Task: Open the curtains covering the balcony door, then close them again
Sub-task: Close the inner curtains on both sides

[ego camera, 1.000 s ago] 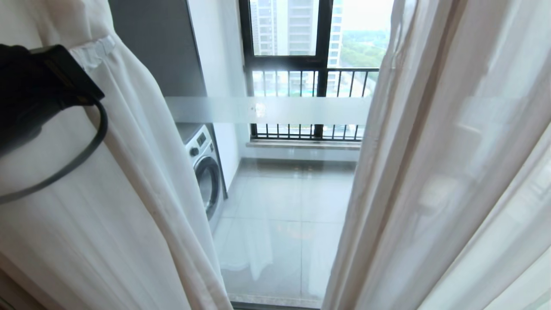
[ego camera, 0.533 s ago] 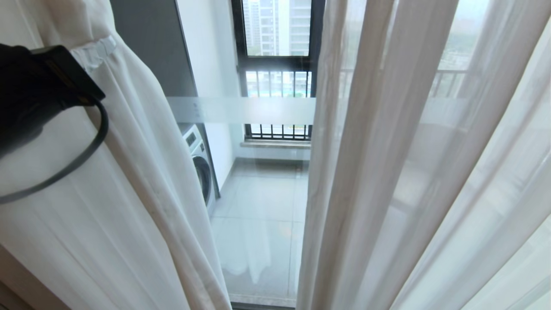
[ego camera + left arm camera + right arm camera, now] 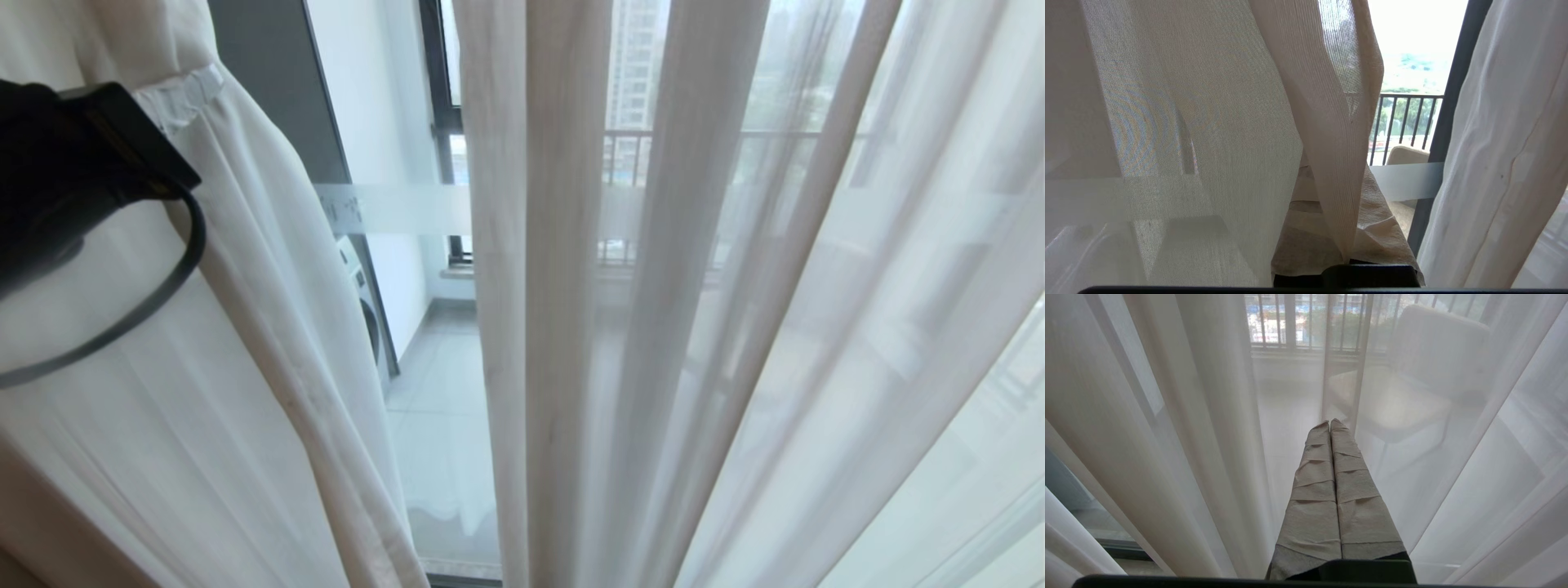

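Note:
Sheer white curtains hang in two panels before the balcony door [image 3: 433, 392], whose glass carries a frosted band [image 3: 392, 208]. The left panel [image 3: 245, 343] hangs behind my left arm [image 3: 73, 163] at the left edge of the head view. In the left wrist view my left gripper [image 3: 1337, 196] is shut on a fold of that sheer curtain [image 3: 1327, 134], which runs down between the tape-wrapped fingers [image 3: 1298, 237]. The right panel [image 3: 694, 327] fills the middle and right. My right gripper [image 3: 1329, 424] is shut on nothing, its tips close to that panel's sheer fabric [image 3: 1188, 416].
Through the narrow gap I see a washing machine [image 3: 367, 310] on the tiled balcony floor [image 3: 441, 441] and the outer black-framed window with railing [image 3: 445, 122]. A beige chair [image 3: 1433, 355] stands behind the right panel. The door's black frame [image 3: 1447, 102] is beside the left gripper.
The whole head view has shifted: balcony, washer and right panel slid left in the picture. The left arm and its held curtain kept their place, and the gap between the panels has narrowed.

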You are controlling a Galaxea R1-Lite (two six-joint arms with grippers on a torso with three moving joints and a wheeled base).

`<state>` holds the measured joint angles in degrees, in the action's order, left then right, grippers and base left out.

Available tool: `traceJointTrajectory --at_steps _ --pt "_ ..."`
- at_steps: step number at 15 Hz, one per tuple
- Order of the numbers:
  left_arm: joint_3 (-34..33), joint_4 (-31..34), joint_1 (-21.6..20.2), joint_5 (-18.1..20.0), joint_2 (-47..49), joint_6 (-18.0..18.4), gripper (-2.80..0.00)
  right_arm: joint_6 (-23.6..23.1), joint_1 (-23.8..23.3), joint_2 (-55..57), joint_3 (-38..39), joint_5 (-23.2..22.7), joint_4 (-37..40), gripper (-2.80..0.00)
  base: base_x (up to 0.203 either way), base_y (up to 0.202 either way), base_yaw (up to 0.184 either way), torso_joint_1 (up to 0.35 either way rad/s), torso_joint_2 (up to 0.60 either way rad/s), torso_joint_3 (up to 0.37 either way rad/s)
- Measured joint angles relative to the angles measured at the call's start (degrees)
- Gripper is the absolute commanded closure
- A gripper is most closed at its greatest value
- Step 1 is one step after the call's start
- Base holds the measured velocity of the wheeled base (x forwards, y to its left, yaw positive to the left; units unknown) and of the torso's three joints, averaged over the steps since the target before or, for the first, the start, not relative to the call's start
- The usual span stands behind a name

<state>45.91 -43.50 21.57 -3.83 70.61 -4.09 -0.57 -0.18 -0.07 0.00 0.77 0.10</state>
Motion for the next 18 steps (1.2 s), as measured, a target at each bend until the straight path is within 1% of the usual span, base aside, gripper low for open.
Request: traceJointTrajectory --at_steps 5,18 --pt "0.1 0.0 0.7 0.0 0.0 0.0 0.0 0.0 0.0 0.0 0.0 0.0 0.0 0.0 0.0 -0.191 0.001 -0.001 0.0 0.004" --pt "0.5 0.0 0.9 0.0 0.2 0.0 0.0 0.0 0.0 0.0 0.0 0.0 0.0 0.0 0.0 -0.191 0.0 0.003 0.0 0.003"
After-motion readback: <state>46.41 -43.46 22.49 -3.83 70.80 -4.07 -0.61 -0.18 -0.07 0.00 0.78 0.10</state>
